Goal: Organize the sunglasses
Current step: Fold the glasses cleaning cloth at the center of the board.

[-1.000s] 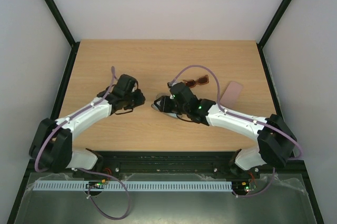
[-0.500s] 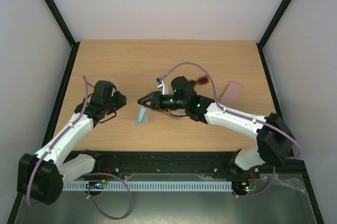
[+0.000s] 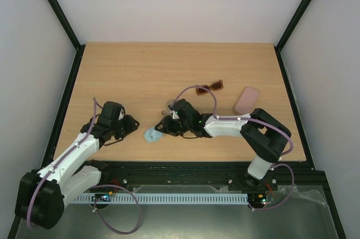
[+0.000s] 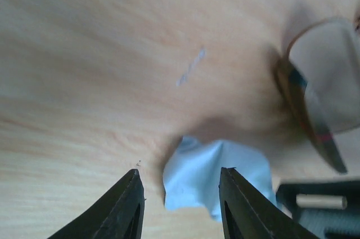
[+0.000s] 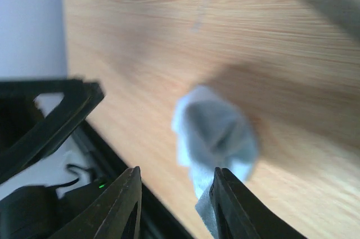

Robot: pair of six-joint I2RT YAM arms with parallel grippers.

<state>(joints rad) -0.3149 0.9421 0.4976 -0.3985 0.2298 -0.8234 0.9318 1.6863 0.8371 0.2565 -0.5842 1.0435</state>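
Both pincers are released: the left gripper [image 4: 179, 176] hangs low over the light wooden table [image 3: 169, 64] with nothing between its fingers, and the right gripper [image 5: 177, 172] stands spread at a crumpled pale-blue cloth [image 3: 152, 135]. The thin wire-framed dark-lensed aviator sunglasses [image 4: 323, 90] lie just past that cloth. The thick reddish-brown plastic sunglasses [image 3: 210, 87] sit further back, near the flat pink case [image 3: 246, 99].

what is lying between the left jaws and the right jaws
Only a crumpled pale blue cloth. The top view shows it between them; both wrist views show it just ahead.
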